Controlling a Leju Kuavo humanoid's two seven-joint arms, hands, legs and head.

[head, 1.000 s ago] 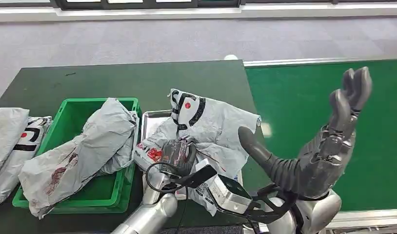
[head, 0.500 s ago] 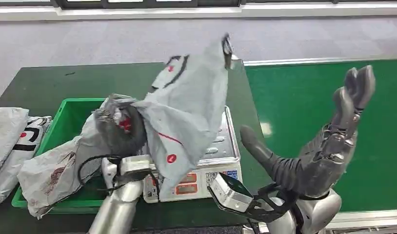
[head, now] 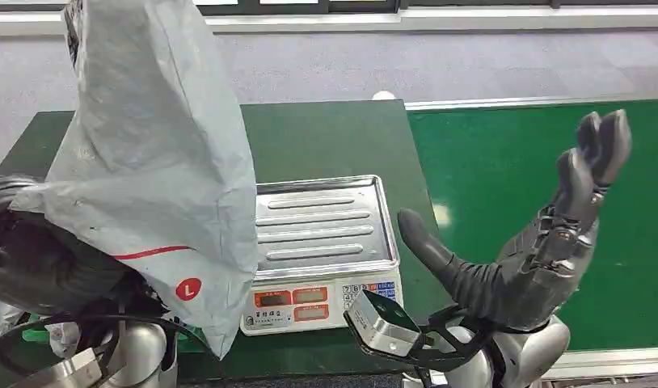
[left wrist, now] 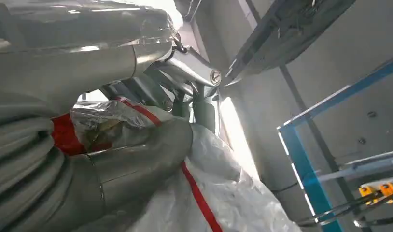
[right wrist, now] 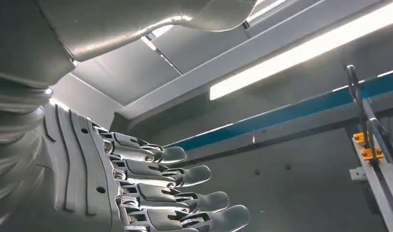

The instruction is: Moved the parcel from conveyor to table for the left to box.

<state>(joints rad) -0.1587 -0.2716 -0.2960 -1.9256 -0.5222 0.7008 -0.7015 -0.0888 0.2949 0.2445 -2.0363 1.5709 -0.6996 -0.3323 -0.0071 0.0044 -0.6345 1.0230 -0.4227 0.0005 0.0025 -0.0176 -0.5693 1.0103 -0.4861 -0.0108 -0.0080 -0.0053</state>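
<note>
The table (head: 326,137), dark green, fills the middle of the head view, with the brighter green conveyor (head: 504,186) running off at three o'clock. Hanging big in front at ten o'clock is the parcel (head: 152,153), a grey plastic mailer with a red line and a red round mark low on it; it's up in the air, clear of the table, draping down over the near left and hiding whatever lies behind it. The left hand (head: 43,263) sits dark under the bag's lower edge at eight o'clock, and the wrist view has the thumb (left wrist: 136,159) pressed against crumpled grey plastic with a red stripe, so the hand is gripping the parcel. At six o'clock from the table's middle stands the scale (head: 322,242), steel pan bare, orange display panels facing the robot. The right hand (head: 536,234) is raised at four o'clock over the conveyor's near edge, palm facing left, fingers (right wrist: 185,188) stretched and apart, thumb out wide, holding nothing
</note>
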